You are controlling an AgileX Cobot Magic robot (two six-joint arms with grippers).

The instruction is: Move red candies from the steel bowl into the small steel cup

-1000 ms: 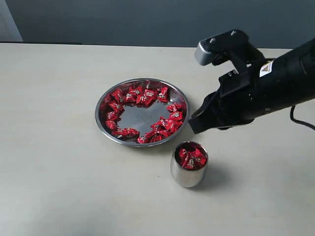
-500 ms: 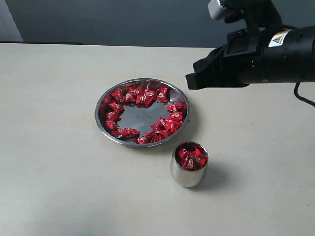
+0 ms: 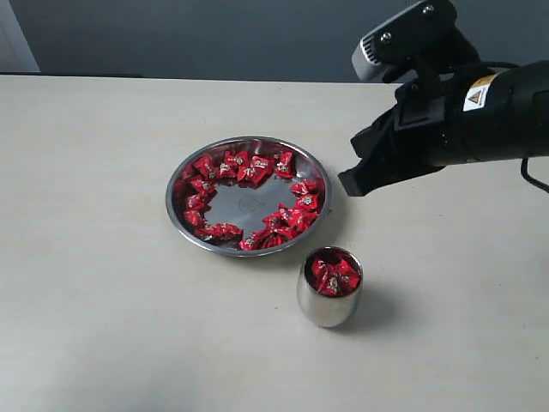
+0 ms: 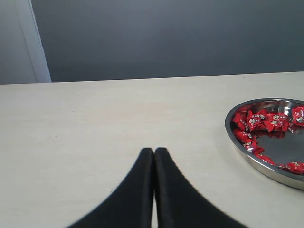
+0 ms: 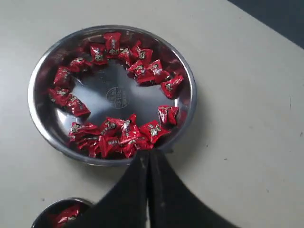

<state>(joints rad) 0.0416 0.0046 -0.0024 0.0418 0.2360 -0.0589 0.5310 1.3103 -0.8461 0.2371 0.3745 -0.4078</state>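
Observation:
The steel bowl (image 3: 184, 225) sits mid-table with several red candies (image 3: 249, 170) ringed round its bare centre; it also shows in the right wrist view as the steel bowl (image 5: 40, 128) with red candies (image 5: 126, 130). The small steel cup (image 3: 323, 307) stands just in front of the bowl, holding red candies (image 3: 334, 276). My right gripper (image 3: 347, 183) hovers above the table to the right of the bowl's rim, shut with nothing between its fingers (image 5: 148, 156). My left gripper (image 4: 154, 152) is shut and empty over bare table, the bowl (image 4: 237, 142) off to its side.
A dark wall runs behind the table's far edge. A white post (image 4: 33, 42) stands at the far left corner. Bare tabletop surrounds the bowl and cup on all sides.
The right gripper rose from low beside the bowl, closed, then came back down a little toward the bowl's right rim. Bowl, cup and candies have not moved.

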